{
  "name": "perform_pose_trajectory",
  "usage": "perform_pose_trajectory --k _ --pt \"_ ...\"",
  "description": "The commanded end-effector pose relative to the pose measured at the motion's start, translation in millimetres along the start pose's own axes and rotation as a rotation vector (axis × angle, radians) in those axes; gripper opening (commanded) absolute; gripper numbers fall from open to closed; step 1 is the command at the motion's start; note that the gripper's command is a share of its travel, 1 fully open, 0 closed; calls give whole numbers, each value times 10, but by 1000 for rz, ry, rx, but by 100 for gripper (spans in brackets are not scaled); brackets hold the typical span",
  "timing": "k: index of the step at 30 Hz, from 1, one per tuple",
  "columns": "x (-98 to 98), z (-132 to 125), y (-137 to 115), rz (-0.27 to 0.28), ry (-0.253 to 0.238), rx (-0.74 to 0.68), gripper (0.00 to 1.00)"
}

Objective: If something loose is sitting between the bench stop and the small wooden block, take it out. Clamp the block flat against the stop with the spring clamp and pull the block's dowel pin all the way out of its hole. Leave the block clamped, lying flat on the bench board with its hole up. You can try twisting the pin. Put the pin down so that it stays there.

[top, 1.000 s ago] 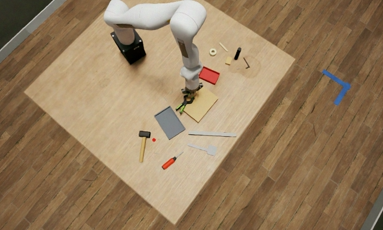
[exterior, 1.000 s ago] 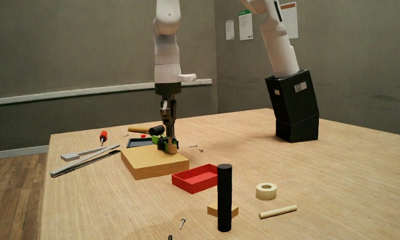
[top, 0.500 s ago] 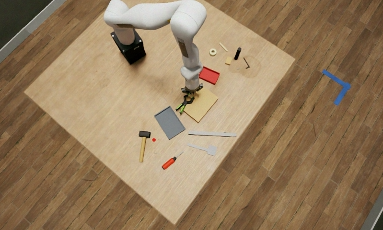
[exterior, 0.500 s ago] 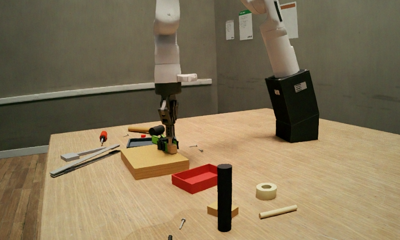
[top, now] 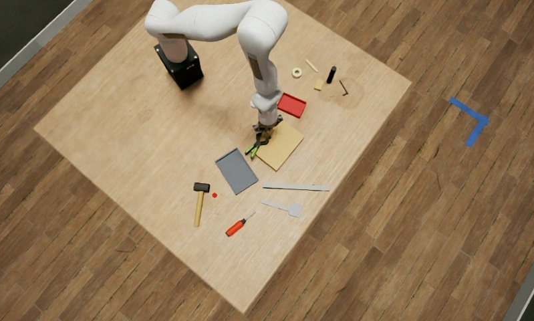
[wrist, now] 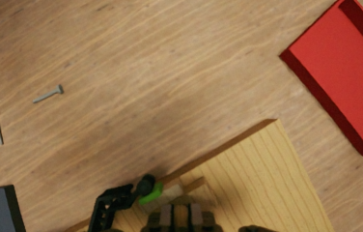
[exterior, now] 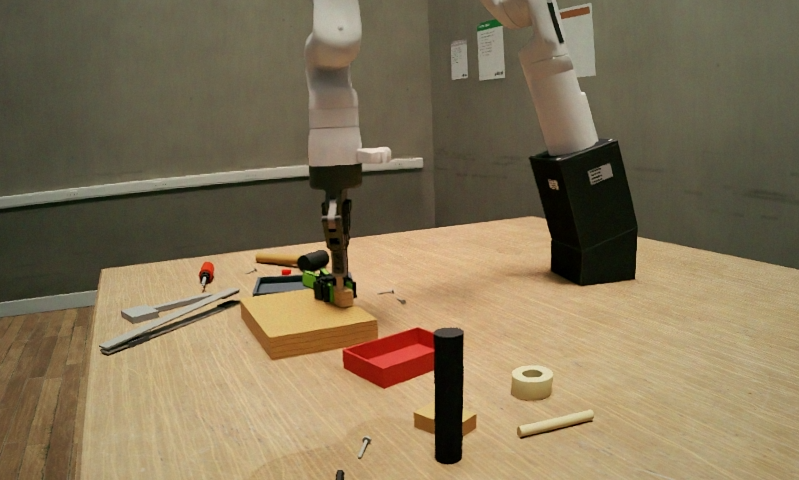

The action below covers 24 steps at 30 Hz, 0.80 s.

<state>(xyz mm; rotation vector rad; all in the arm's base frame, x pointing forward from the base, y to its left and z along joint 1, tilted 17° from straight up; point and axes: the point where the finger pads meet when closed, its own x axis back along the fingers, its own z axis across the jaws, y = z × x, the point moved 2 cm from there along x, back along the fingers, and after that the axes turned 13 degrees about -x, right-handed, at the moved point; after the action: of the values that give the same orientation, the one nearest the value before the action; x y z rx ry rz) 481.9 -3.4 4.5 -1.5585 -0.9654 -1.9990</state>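
Wrist view — the gripper (top: 266, 134) (exterior: 342, 289) (wrist: 181, 216) is down over the wooden block and stop (exterior: 344, 299) (wrist: 171, 192), fingers nearly together — can't tell if they've got the pin! Spring clamp (top: 260, 140) (exterior: 324, 285) (wrist: 113, 202) right beside them.

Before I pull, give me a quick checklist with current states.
Gripper closed on dowel pin: ok, as far as the wrist view shows.
Spring clamp at the block: ok.
Block lying on bench board: ok.
Gap at the stop free of loose pieces: cannot tell.
Pin fully out: cannot tell, fingers hide the hole.
Red tray empty, if used for the pin: ok.
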Motion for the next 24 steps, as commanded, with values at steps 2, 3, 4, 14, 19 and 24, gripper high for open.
perform_pose_trajectory --k 2,3,4,14,19,24 --pt "15 -12 -10 4 0 46 10" --pt "15 -12 -10 4 0 46 10" --pt "15 -13 -9 4 0 57 10" --pt "16 -11 -6 3 1 169 10" --pt "16 -11 -5 3 1 213 10" --pt "17 -11 -4 2 1 257 10"
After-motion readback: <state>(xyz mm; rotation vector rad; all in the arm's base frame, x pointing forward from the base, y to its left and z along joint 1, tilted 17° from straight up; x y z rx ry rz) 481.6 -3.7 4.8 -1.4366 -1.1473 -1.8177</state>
